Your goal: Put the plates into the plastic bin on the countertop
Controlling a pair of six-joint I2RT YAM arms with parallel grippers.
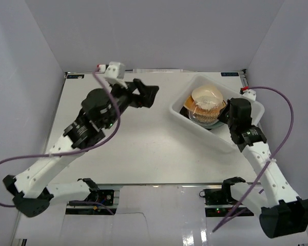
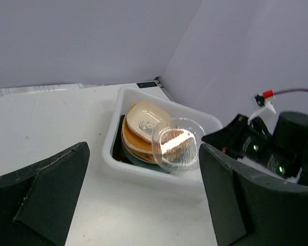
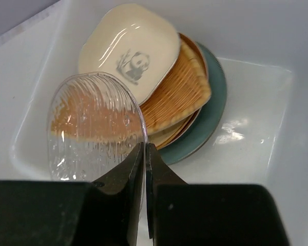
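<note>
The translucent white plastic bin (image 1: 180, 110) (image 2: 111, 148) (image 3: 256, 102) stands at the right of the white countertop (image 1: 143, 148). In it lies a stack of plates: a cream one with a panda motif (image 3: 128, 48) (image 2: 146, 118) on top, an orange woven one (image 3: 179, 92) below it, and a teal round one (image 3: 213, 113) under those. My right gripper (image 3: 145, 154) (image 1: 225, 116) is shut on the rim of a clear glass plate (image 3: 92, 123) (image 2: 178, 143) (image 1: 208, 111), held tilted over the stack. My left gripper (image 1: 149, 95) (image 2: 143, 156) stands open and empty, left of the bin.
White walls close in the countertop on three sides. A purple cable (image 1: 113, 115) loops over the left arm and another (image 1: 285, 141) hangs by the right arm. The bin sits at an angle near the back right corner.
</note>
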